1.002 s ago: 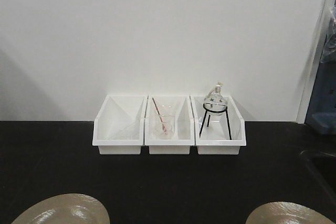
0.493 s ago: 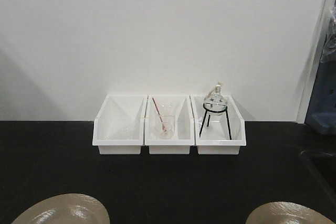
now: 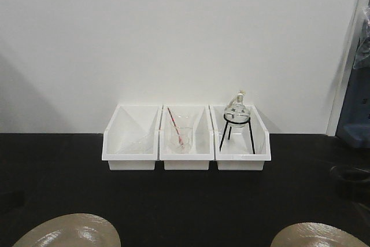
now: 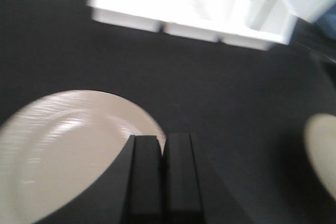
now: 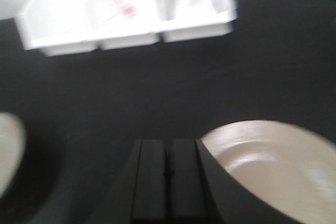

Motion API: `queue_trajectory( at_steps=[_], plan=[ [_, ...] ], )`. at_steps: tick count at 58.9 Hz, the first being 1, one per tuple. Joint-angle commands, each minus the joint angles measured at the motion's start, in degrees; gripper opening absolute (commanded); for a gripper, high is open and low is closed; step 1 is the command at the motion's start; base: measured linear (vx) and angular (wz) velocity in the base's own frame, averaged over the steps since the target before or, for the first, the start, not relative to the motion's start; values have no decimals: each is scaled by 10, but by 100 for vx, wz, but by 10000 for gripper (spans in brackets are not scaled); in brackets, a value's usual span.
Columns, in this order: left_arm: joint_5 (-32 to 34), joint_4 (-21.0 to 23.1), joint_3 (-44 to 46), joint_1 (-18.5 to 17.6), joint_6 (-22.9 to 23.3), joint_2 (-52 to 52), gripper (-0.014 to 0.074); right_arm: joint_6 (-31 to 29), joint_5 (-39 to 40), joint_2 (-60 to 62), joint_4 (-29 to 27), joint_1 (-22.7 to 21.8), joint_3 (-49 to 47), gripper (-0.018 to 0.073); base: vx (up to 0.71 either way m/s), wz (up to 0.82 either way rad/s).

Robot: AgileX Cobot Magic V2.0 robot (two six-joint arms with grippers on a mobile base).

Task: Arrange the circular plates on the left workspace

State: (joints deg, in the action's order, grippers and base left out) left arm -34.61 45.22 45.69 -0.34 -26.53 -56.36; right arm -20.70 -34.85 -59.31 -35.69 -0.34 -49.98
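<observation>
Well, a row of three white bins (image 3: 185, 164) sits on the black bench top (image 3: 185, 198), pushed back against the white wall (image 3: 173, 39); I will say where things are from that row.

The left plate (image 3: 69, 232) lies flat on the bench top in front of the row, out past its left end and well apart from it; the right plate (image 3: 318, 236) lies flat in front of the row too, out past its right end and about as far from it. Both plates are round, shiny and tan; each looks wider than one bin. From the front I can only see their far edges. A wide strip of bare black bench runs between them, straight out from the middle bin.

Inside the row, the middle bin holds a clear glass cup (image 3: 180, 138) with a thin red stick (image 3: 175, 122) leaning in it; the right-end bin holds a round glass flask (image 3: 237, 110) sitting up on a black wire stand (image 3: 237, 122); I cannot tell what is in the left-end bin.

The left gripper (image 4: 163, 141) hangs over the bench on the near side of the row, right at the edge of the left plate; its two black fingers are pressed together with nothing between them. The right gripper (image 5: 168, 144) hangs on the near side of the row as well, right at the edge of the right plate; its fingers are pressed together too, and they hold nothing. Both close views are blurry, so I cannot tell if either gripper touches its plate.
</observation>
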Motion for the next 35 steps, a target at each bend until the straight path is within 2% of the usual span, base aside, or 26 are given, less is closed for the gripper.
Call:
queue_trajectory(
  at_steps=[1,3,7,13,19,24,29,35],
  plan=[
    [-24,178,21,-1,-132,-22,2,-174,-39,-21,-196,1,-21,-1,0,0],
    [-49,241,21,-1,-175,-38,2,-229,-74,-35,-257,1,-21,-1,0,0],
    [-91,328,21,-1,-216,-67,2,-315,-146,-67,-363,1,-21,-1,0,0],
    [-126,411,21,-1,-235,-107,2,-363,-192,-100,-436,0,-21,0,0,0],
    [-122,439,21,-1,-233,-143,6,-366,-182,-116,-461,0,-21,17,0,0],
    [-113,446,21,-1,-234,-169,37,-367,-182,-121,-461,0,-21,61,0,0],
    [-111,446,21,1,-234,-189,92,-366,-176,-121,-461,0,-21,159,0,0],
    [-131,445,21,18,-251,-211,216,-366,-164,-121,-461,0,-21,333,0,0]
  ],
)
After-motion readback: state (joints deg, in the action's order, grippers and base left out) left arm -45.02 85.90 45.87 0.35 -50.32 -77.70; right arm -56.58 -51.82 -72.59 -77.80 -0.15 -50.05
